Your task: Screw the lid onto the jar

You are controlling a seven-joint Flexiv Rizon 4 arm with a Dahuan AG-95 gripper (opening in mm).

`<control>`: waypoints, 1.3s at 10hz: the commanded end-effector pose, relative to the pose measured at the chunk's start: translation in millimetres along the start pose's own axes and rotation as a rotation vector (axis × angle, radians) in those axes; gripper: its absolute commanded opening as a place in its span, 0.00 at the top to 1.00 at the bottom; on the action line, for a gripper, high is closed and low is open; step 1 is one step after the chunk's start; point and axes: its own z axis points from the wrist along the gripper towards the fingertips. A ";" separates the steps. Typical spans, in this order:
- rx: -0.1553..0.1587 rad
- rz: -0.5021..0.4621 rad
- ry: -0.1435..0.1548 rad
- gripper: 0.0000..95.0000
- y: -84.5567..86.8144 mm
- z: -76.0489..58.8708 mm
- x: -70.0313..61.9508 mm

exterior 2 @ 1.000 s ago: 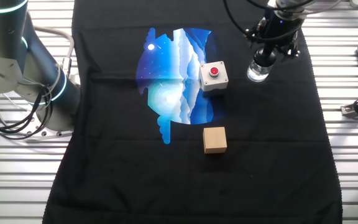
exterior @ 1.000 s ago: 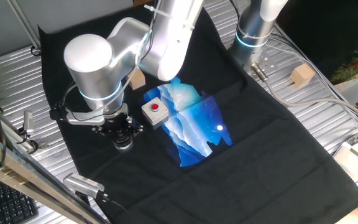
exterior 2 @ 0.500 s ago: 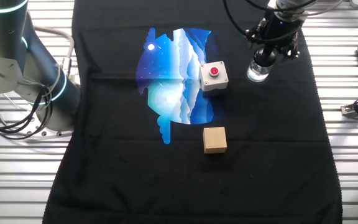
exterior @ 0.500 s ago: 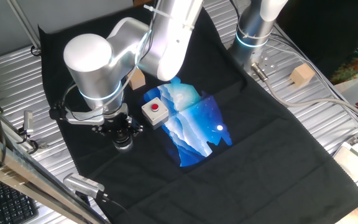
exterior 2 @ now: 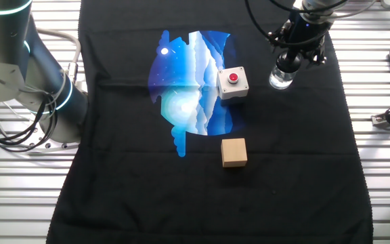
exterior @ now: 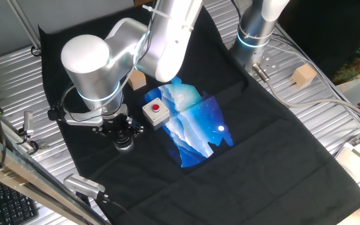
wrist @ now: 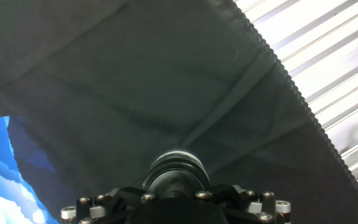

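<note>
1. On the black cloth (exterior 2: 290,169) covering the counter (exterior 2: 384,196) stand one jar (exterior 2: 281,80), one lid (exterior 2: 288,63), one white button box (exterior 2: 232,83) and one wooden cube (exterior 2: 234,152) (exterior: 303,75).
2. Near the cloth's edge, the clear jar stands upright with the black lid on its mouth; whether anything is inside cannot be told.
3. The pincer (exterior 2: 293,51) bears down on the lid from above, fingers closed around it.
4. Just beside the jar sits the button box, at the blue print's (exterior 2: 188,74) edge.

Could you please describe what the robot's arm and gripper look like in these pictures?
The arm is glossy silver-white with rounded, bulbous joints and a glowing cyan ring below the big joint. The gripper is small and black, with thin black cables looping around it and silver screw heads along its front edge.
</note>
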 end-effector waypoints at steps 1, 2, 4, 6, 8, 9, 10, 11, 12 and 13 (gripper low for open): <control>0.000 0.006 0.001 0.00 1.4 -0.3 1.2; -0.001 0.011 -0.001 0.00 2.3 0.6 2.0; -0.003 0.013 -0.005 0.00 2.8 1.1 3.2; -0.004 0.020 -0.006 0.00 3.6 1.3 2.6; -0.005 0.028 -0.008 0.00 4.7 3.0 2.1; -0.004 0.030 -0.007 0.00 4.9 3.5 1.7; -0.003 0.031 -0.007 0.00 5.0 3.5 1.7; -0.002 0.031 -0.006 0.20 5.0 3.5 1.7; -0.003 0.033 -0.006 0.20 5.0 3.5 1.7; -0.003 0.036 -0.006 0.20 5.0 3.5 1.7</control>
